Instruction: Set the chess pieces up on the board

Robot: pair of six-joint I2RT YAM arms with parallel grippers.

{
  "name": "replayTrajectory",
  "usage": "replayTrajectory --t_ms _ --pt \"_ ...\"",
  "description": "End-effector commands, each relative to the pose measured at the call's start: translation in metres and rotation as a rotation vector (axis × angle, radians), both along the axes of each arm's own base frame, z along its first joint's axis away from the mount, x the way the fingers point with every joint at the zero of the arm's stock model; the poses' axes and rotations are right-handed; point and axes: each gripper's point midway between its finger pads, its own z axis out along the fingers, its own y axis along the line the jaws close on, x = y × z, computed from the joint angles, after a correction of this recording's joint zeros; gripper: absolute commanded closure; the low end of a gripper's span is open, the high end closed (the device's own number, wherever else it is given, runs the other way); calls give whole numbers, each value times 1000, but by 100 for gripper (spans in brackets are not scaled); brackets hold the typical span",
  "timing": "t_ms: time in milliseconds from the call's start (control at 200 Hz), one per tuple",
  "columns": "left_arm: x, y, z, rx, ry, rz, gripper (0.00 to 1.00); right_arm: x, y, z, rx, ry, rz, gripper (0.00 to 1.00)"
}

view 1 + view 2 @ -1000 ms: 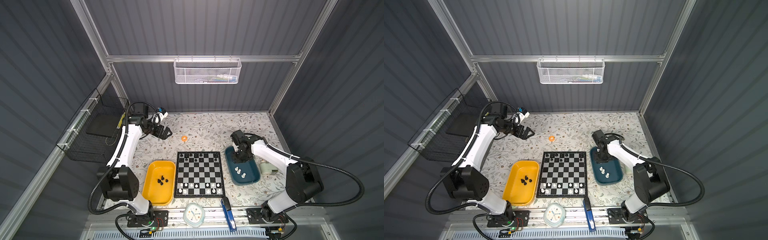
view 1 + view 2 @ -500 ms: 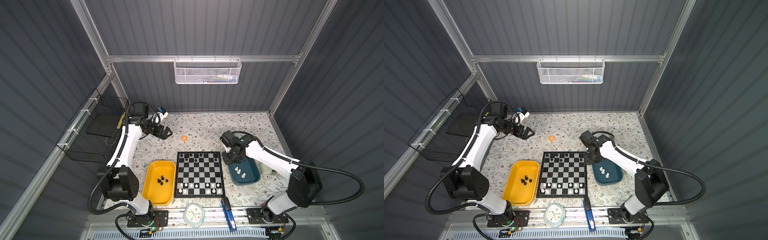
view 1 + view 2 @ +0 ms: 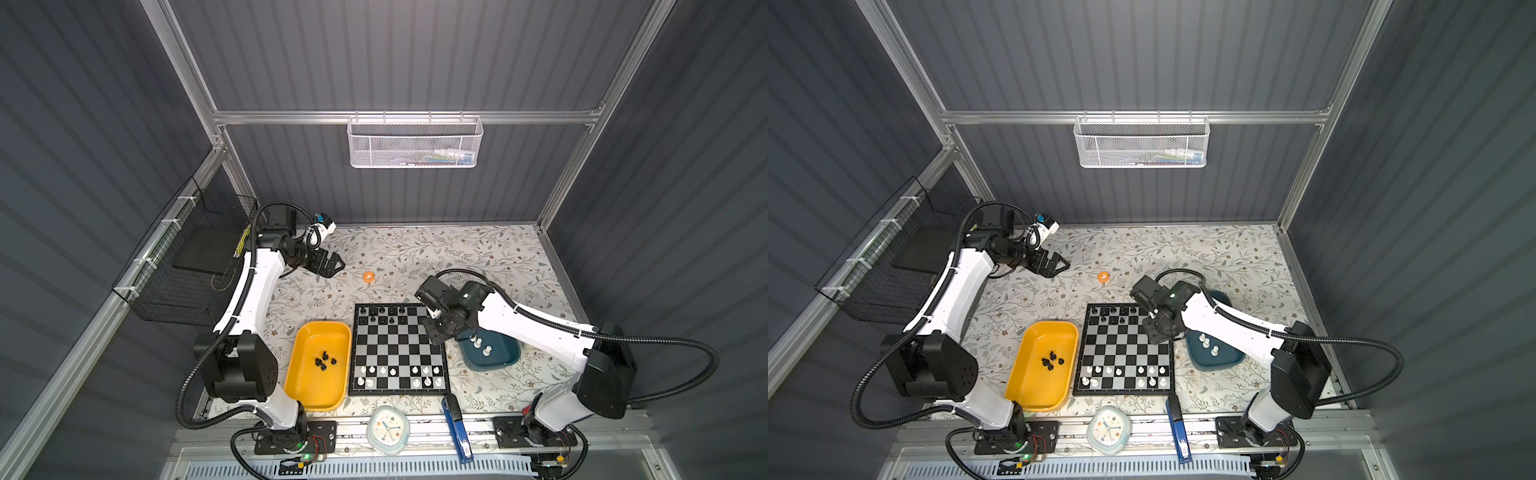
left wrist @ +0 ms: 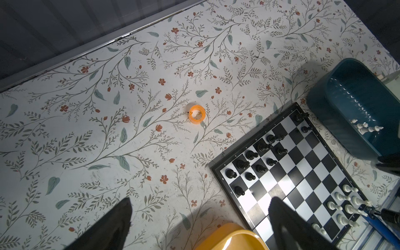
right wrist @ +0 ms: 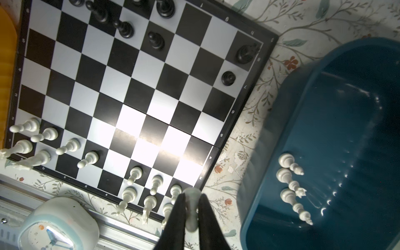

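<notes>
The board (image 3: 399, 347) (image 3: 1121, 351) lies in the middle, with black chess pieces (image 3: 382, 312) on its far rows and white ones (image 3: 399, 374) on its near rows. My right gripper (image 3: 434, 336) (image 3: 1156, 336) (image 5: 191, 194) hangs over the board's right edge, shut on a white chess piece (image 5: 191, 208). Three more white pieces (image 5: 290, 179) lie in the teal tray (image 3: 505, 358) (image 5: 346, 129). Several black pieces (image 3: 325, 360) lie in the yellow tray (image 3: 316, 332). My left gripper (image 3: 334, 266) (image 3: 1059, 264) (image 4: 200, 201) is open and empty, high over the far left of the table.
An orange ring (image 3: 368, 276) (image 4: 196, 114) lies on the flowered cloth beyond the board. A small clock (image 3: 388, 430) and a blue stapler (image 3: 457, 428) sit at the front edge. A black wire basket (image 3: 187, 266) hangs at left, a white mesh basket (image 3: 413, 141) on the back wall.
My right gripper has moved left from above the teal tray to the board's right edge, carrying the white piece. The left arm has stayed still.
</notes>
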Motion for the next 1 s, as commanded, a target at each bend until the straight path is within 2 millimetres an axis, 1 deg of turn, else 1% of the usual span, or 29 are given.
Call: replayTrajectory --t_ms 0,250,520,805,996 --pt "-8 -6 8 -33 -11 -10 0 -6 12 1 -20 -5 2 85" --pt "-10 -5 14 -31 -30 -3 0 -23 40 -8 -13 4 59 85" --pt "-14 -2 16 -20 -47 8 1 -38 54 -22 -36 23 111 85" --pt "-16 0 15 -14 -53 17 0 -47 64 -36 -65 40 146 85" --pt "-17 1 14 -11 -54 17 0 -54 75 -43 -51 53 166 85"
